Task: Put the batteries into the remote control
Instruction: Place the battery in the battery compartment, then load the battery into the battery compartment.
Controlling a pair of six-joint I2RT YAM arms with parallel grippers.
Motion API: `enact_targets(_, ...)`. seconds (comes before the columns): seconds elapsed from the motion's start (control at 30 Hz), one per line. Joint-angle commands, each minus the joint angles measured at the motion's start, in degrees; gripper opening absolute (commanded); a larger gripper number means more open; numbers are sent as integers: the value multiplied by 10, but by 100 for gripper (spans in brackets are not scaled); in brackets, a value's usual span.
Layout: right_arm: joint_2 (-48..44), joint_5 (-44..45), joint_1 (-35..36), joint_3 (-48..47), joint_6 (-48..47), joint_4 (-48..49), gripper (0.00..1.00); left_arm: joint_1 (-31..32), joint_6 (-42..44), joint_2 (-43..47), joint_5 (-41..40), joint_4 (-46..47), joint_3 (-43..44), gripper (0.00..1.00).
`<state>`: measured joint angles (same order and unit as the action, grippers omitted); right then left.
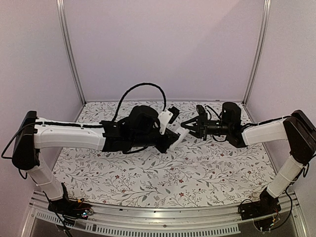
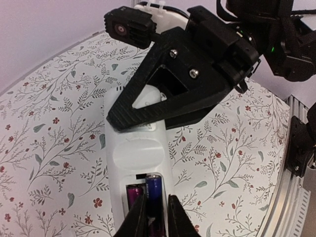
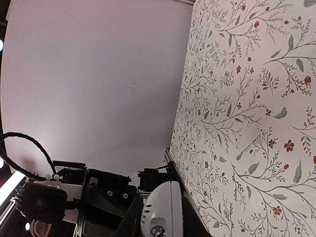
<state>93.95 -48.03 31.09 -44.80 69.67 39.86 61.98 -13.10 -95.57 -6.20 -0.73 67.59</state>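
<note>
The white remote control (image 2: 136, 153) is held above the table, back side up, with its battery bay open. My right gripper (image 3: 165, 219) is shut on one end of the remote (image 3: 163, 207). My left gripper (image 2: 154, 217) is opening around a dark blue battery (image 2: 154, 190) that lies in the right slot of the bay. A purple battery (image 2: 129, 200) sits in the left slot beside it. In the top view both grippers meet at the remote (image 1: 180, 133) over the middle of the table.
The floral tablecloth (image 1: 163, 173) covers the table. A small white flat piece (image 3: 247, 137), like a battery cover, lies on the cloth. A metal rail (image 2: 296, 163) runs along the table edge. White walls enclose the back and sides.
</note>
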Motion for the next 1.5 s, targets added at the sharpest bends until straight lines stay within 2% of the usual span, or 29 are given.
enact_targets(0.0,-2,-16,4,-3,17,43,0,-7,5,1,-21,-30,-17,17)
enact_targets(0.2,-1,-17,3,-6,18,43,0,-8,6,2,-23,-31,-15,19)
enact_targets(0.5,8,-17,4,-1,12,41,0,-10,12,22,-24,-36,1,36)
enact_targets(0.63,16,-15,3,4,3,41,0,-11,7,36,-23,-53,20,50)
enact_targets(0.77,20,-7,4,6,-7,41,0,-15,-29,65,-27,-52,15,76)
enact_targets(0.87,19,2,4,3,-13,41,0,-21,-96,97,-46,-18,-27,96)
enact_targets(0.9,17,5,4,2,-16,41,0,-23,-124,108,-53,-6,-41,99)
enact_targets(1.0,11,25,4,2,-21,44,0,-27,-255,145,-100,44,-101,99)
enact_targets(1.1,0,50,4,2,-27,44,0,-34,-343,172,-98,103,-166,100)
enact_targets(1.27,-13,85,4,6,-30,53,0,-37,-474,164,-67,166,-206,100)
enact_targets(1.47,-13,113,7,15,-4,87,0,-34,-531,103,-28,246,-202,99)
